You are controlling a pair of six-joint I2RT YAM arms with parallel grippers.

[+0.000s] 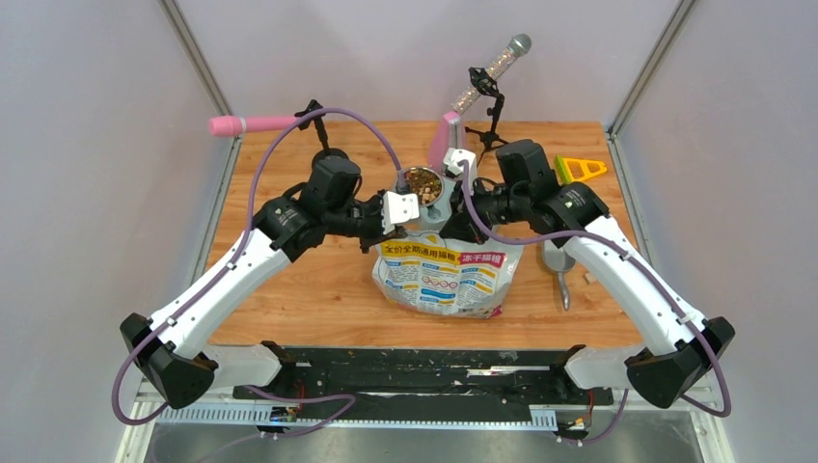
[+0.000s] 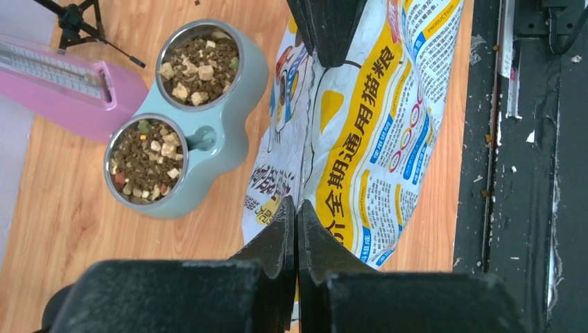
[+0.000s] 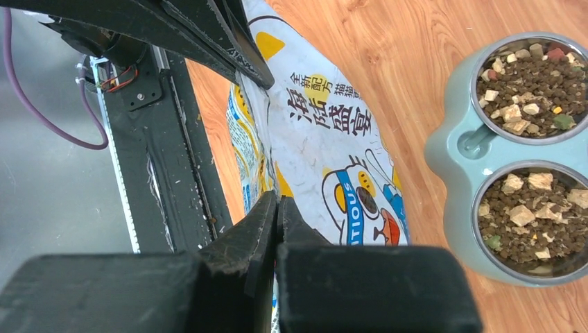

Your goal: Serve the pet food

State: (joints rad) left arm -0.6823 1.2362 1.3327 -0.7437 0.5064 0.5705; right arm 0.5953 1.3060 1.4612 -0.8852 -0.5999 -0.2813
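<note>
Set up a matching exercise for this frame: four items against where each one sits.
Items:
1. pet food
2. printed bag
3. grey scoop
4. yellow tool

Places:
A. near the far right corner of the table
B. in both steel bowls
C. on the wood just right of the bag
D. mid-table, just nearer the arm bases than the bowls

Pairs: 1-B, 2-D, 3-C, 4-A

Bright, even light; soft shadows.
</note>
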